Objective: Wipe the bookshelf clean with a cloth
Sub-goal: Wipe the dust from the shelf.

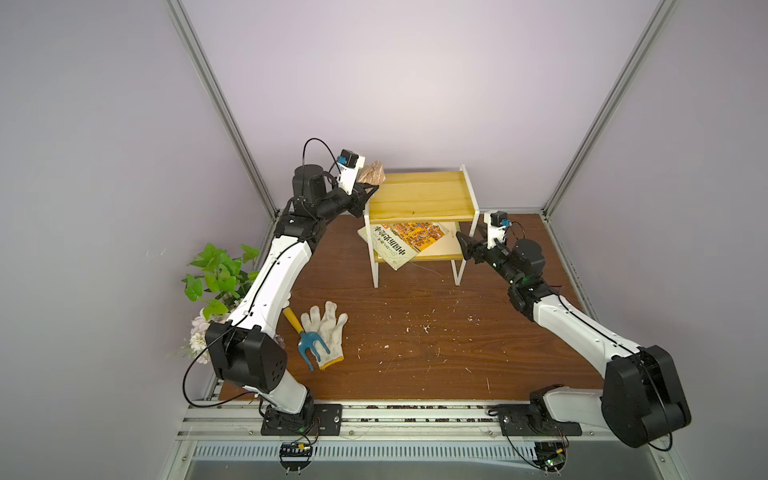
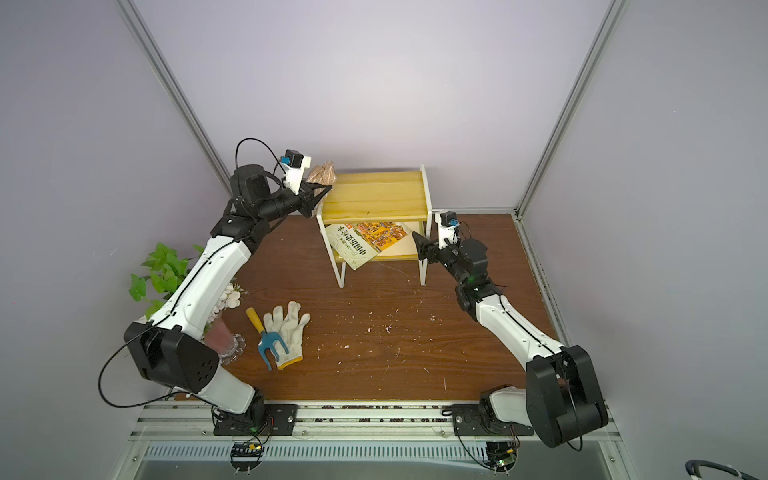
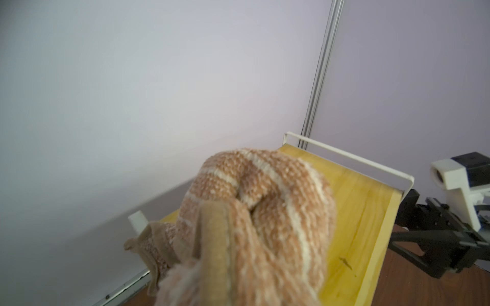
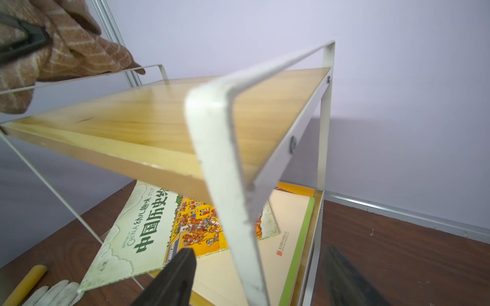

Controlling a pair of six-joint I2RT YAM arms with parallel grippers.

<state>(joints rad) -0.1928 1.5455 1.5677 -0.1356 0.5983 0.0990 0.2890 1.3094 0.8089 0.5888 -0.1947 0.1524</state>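
Your bookshelf stands at the table's far end, its top board bare and picture books covering the lower board. The striped tan cloth is bunched over the top board's far left corner, clenched in your left gripper. Your right gripper is released, its jaws either side of the near right post. A dark speck lies on the top board. Wiping looks barely begun, and both boards are left to do.

One bookshelf, one cloth, two books (one illustrated, one plain), one glove, one garden fork, one vase.
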